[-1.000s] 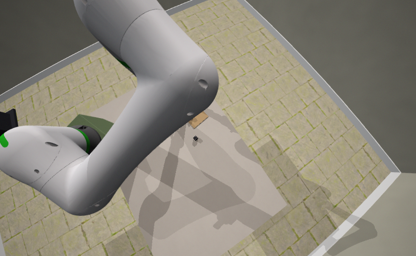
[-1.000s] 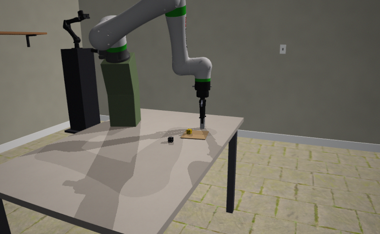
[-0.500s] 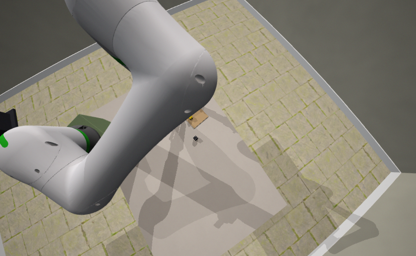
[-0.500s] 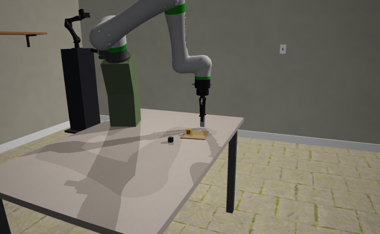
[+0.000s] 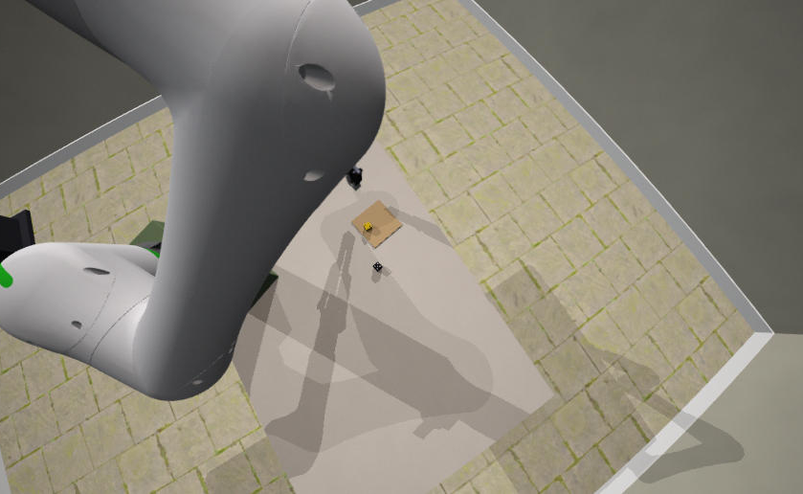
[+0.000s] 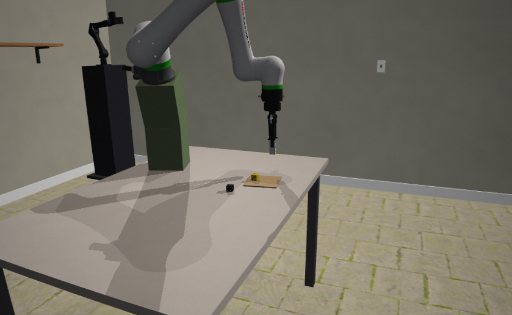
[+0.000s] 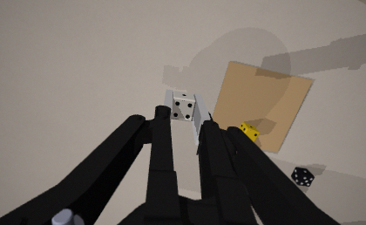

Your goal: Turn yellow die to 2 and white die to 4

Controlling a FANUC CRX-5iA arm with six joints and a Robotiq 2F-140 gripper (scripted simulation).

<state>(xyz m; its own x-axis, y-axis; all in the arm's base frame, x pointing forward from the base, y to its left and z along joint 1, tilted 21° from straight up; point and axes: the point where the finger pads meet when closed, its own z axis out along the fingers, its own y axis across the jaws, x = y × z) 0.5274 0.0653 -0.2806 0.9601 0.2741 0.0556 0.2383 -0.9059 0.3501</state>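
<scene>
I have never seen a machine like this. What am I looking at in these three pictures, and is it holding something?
It is a single white robot arm bolted to a green block at the back of a table. At its end is a black gripper with two fingers.

The first picture looks down from above, past the arm's big joints. The second is from the side of the room. The third comes from a camera on the arm's wrist, looking along the fingers.

On the table lies a thin brown mat with a yellow die on it. A black die sits on the table beside the mat.

The gripper is raised above the table and pinches a white die between its fingertips.
</scene>
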